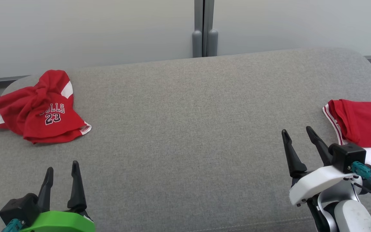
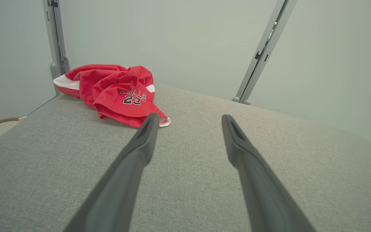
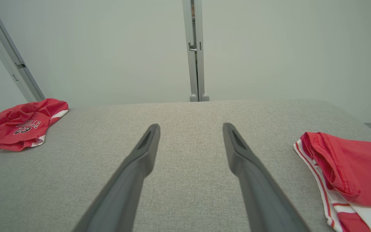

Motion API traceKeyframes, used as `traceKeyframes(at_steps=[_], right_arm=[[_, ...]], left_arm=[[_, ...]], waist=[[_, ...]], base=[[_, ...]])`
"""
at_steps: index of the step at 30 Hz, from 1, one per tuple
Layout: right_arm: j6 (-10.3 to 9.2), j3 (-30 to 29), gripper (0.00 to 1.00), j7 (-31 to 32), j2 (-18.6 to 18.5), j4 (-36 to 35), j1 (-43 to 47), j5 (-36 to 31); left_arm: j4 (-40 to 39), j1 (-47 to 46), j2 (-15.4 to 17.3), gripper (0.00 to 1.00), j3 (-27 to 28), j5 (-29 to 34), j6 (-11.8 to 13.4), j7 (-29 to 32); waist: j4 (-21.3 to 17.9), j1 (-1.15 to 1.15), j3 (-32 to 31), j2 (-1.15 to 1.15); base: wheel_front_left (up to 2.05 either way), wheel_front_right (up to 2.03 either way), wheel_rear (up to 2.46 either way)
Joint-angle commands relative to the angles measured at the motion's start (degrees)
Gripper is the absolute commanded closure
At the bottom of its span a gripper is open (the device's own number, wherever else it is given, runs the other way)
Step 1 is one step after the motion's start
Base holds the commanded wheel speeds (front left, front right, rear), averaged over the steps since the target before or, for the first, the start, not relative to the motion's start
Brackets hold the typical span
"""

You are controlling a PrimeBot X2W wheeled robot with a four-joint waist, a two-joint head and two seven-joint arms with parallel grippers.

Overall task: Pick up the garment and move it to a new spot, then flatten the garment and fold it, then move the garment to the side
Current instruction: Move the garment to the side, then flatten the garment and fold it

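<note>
Jersey (image 1: 40,109) crumpled on cushion (image 1: 185,129), folded garment (image 1: 362,124) well apart

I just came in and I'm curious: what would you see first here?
The crumpled red jersey printed BULLS 23, bunched at the far left of the grey fabric-covered surface, catches the eye first. A second red and white garment lies at the right edge, near the right gripper. The left gripper and the right one both stand open and empty at the front.
</note>
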Motion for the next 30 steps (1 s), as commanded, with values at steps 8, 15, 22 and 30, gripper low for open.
traceKeyframes(at_steps=[8,15,22,30], right_arm=[[-0.05,0.6,0.00,1.1,0.9,-1.1,1.6,-1.8],[-0.05,0.7,0.00,1.3,1.3,-0.9,1.6,-1.1],[-0.05,0.4,0.00,1.1,1.4,-0.9,1.6,-1.8],[-0.05,0.7,0.00,0.2,2.1,-0.9,1.4,-1.1]], left_arm=[[0.9,0.2,0.8,0.00,-0.9,0.5,-0.6,0.5],[1.7,-0.2,0.6,0.00,-1.5,0.4,-1.1,0.6],[2.1,-1.2,0.7,0.00,-1.9,0.8,-1.1,0.9],[1.8,-1.5,1.6,0.00,-1.3,1.0,-0.6,1.0]], waist=[[-0.1,0.00,-0.7,0.00],[0.1,0.00,-1.0,0.00],[2.9,0.00,-1.1,0.00],[10.9,0.00,-0.7,0.00]], base=[[0.00,0.00,0.00],[0.00,0.00,0.00],[0.00,0.00,0.00],[0.00,0.00,0.00]])
